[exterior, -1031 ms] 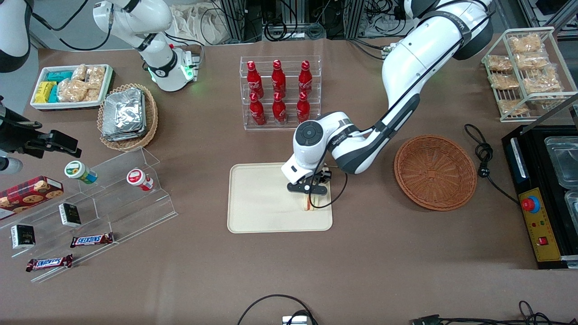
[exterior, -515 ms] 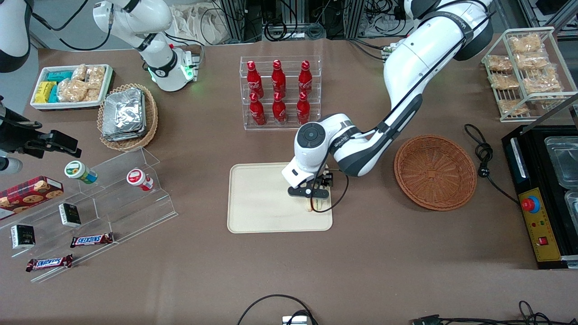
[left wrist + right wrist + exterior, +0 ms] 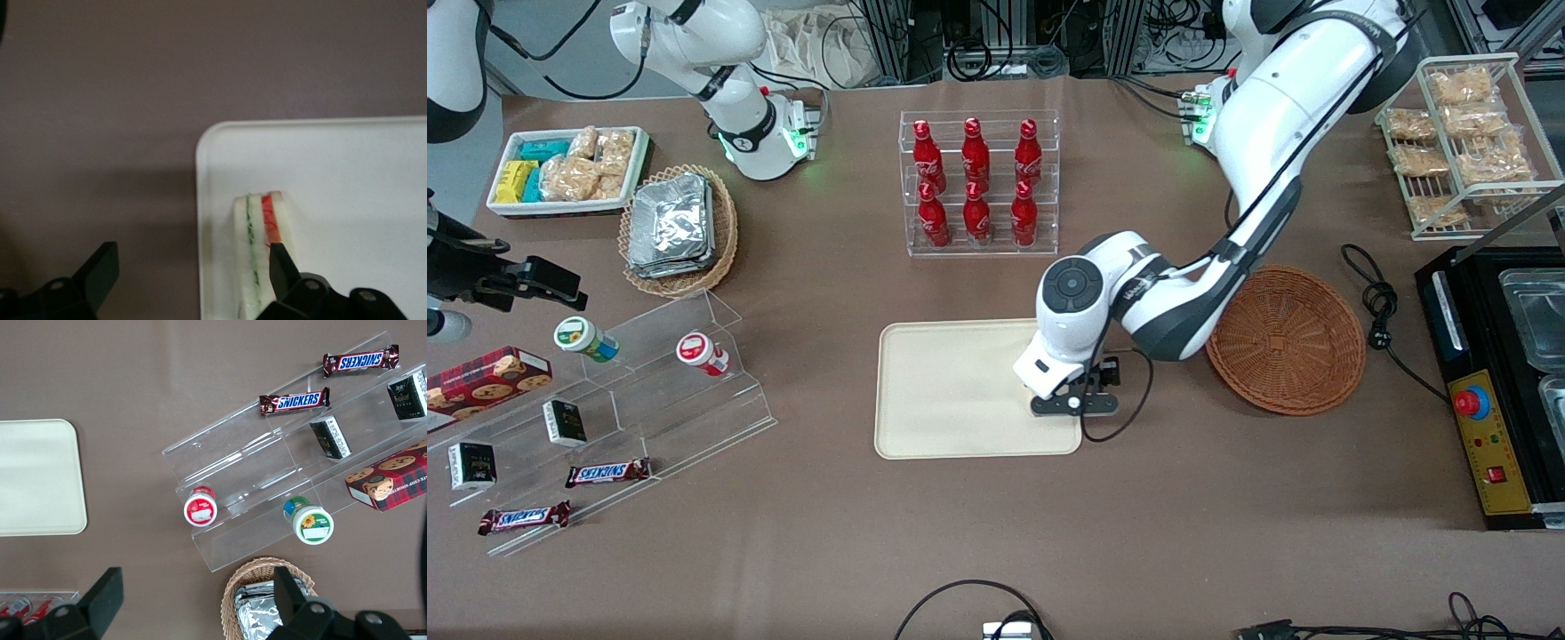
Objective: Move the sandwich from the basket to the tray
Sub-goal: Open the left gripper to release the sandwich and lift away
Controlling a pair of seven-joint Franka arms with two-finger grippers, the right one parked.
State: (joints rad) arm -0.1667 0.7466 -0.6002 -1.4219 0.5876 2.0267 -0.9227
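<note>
brown table, tray [image 3: 943, 391] mid-frame: sandwich [image 3: 261, 253] sits in its corner, your gripper [image 3: 1074, 404] is open above it, basket [image 3: 1285, 340] empty. lift away.

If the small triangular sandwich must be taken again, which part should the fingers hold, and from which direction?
Probably from straight above, closing on the two flat white bread faces. The small triangular sandwich stands on edge on the cream-beige rectangular tray near its corner, filling stripes facing up, so its faces are upright and reachable. The gripper hangs open above it, one finger beside the sandwich.
</note>
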